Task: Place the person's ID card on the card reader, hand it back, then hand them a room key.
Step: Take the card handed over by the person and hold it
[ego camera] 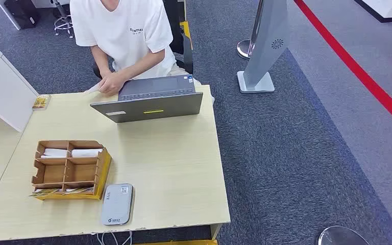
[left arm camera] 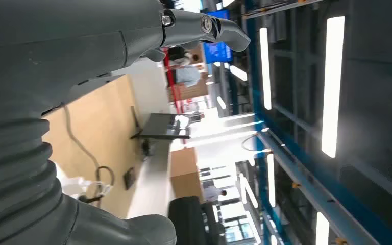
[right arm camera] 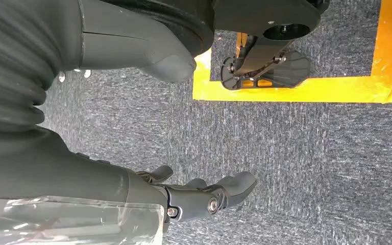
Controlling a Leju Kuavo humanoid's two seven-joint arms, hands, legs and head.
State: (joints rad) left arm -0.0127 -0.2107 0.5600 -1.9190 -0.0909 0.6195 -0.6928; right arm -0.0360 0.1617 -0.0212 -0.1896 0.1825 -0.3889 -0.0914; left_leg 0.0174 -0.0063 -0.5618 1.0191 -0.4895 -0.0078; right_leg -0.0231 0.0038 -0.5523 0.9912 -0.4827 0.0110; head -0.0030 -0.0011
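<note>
Grey card reader (ego camera: 117, 204) lies at the table's near edge; the person's hand (ego camera: 111, 82) holds a card far side; both robot hands, left hand (left arm camera: 204, 28) and right hand (right arm camera: 204, 196), hang empty, fingers apart; reach should rise to meet the card squarely.

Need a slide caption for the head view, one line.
Person seated behind laptop; card reader and cardboard organizer wait on the desk.

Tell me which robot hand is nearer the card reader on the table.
Left, probably. The left hand is up beside a wooden tabletop, on the side where the card reader lies; the right hand hangs low over the carpet by yellow tape.
</note>
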